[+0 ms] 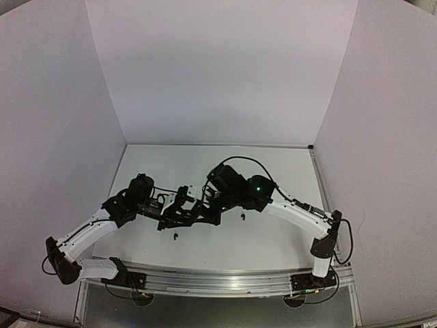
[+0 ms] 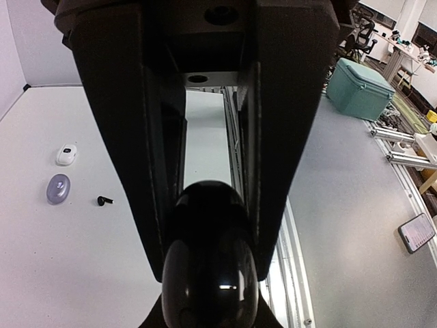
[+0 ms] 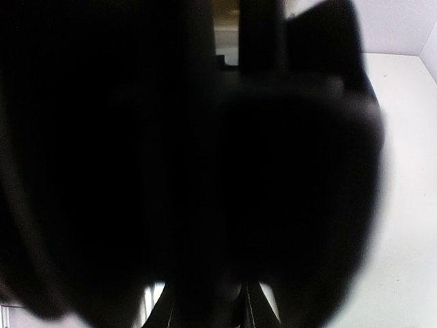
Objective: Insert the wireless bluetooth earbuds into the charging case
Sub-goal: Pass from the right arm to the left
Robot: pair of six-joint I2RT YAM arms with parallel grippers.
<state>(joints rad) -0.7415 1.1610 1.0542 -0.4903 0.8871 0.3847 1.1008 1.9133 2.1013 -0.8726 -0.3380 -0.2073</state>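
My left gripper [image 2: 212, 277] is shut on a glossy black pebble-like charging case [image 2: 210, 253] and holds it above the table. In the top view both grippers meet at the table's middle: the left gripper [image 1: 194, 210] and the right gripper [image 1: 213, 199] are close together, and the case is lost among their dark parts. One black earbud [image 1: 175, 236] lies in front of the left gripper and another [image 1: 242, 216] lies right of the grippers. A black earbud [image 2: 104, 200] also shows in the left wrist view. The right wrist view is almost wholly dark, so its jaws cannot be read.
A white case [image 2: 65, 154] and a greyish-lilac case [image 2: 59, 188] lie on the white table near the black earbud. The metal rail [image 1: 218, 280] runs along the near edge. White walls enclose the table on three sides.
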